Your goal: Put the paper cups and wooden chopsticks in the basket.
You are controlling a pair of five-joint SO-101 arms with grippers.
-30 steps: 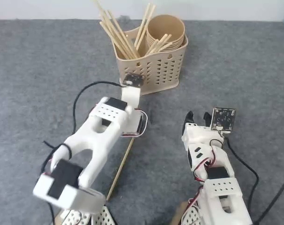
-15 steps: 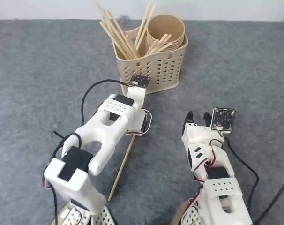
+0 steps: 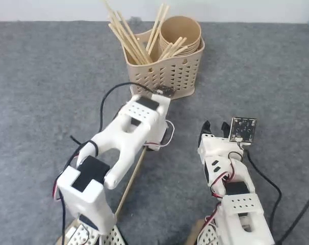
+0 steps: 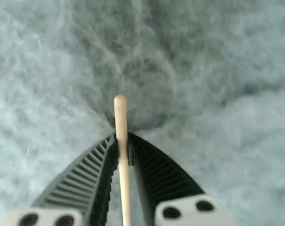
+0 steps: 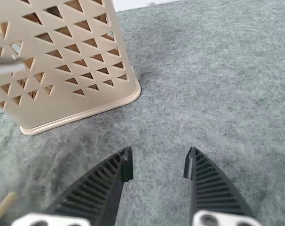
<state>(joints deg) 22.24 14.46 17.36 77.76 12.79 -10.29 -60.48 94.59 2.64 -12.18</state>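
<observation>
On the carpet (image 4: 217, 70): left claw (image 4: 122, 137) clamps chopstick (image 4: 119, 113) | right claw (image 5: 159, 153) spread, empty.

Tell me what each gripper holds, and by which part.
The left gripper pinches a wooden chopstick near one end, its tip poking out beyond the jaws. The right gripper is open, holding nothing.
</observation>
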